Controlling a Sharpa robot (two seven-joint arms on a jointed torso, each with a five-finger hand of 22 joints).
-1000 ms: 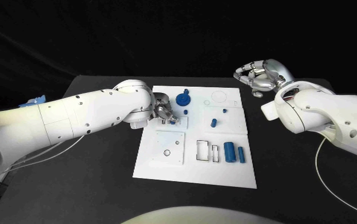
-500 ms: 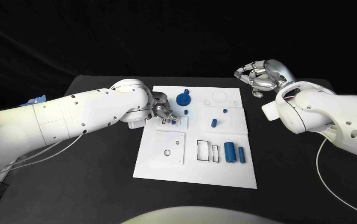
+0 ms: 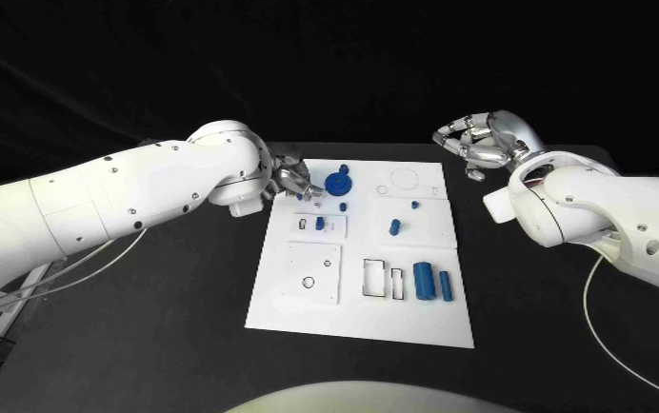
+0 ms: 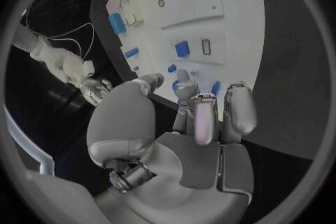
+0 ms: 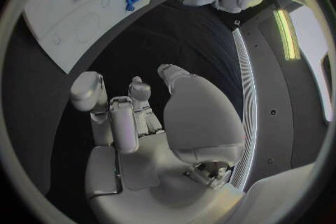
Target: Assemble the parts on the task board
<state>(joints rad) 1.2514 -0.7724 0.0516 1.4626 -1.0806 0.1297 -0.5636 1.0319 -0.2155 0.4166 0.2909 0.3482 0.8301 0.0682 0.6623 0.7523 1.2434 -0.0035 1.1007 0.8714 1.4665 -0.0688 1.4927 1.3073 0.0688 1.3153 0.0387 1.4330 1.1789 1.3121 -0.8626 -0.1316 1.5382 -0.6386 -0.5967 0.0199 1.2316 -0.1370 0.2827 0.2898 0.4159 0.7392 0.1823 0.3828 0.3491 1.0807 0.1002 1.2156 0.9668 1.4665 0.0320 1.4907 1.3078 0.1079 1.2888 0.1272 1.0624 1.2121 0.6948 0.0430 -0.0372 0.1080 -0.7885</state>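
Task board: a white plate in the middle of the black worktop, with several panels and cut-outs on its face.
Round blue part: at about 11 o'clock on the board, the largest blue piece, with a small stub rising from its far edge.
Small blue parts: two near the board's centre, the other towards 3 o'clock of the first.
Blue cylinders: lying side by side at about 4 o'clock on the board, just beside two rectangular slots.
Left hand: at the board's 10 o'clock edge, close to the round blue part. Its fingers are curled and slightly apart in the left wrist view, nothing between them; whether a fingertip touches the board is hard to tell.
Right hand: raised off the board's 2 o'clock corner, well apart from the parts. Its fingers are curled inward loosely, holding nothing.
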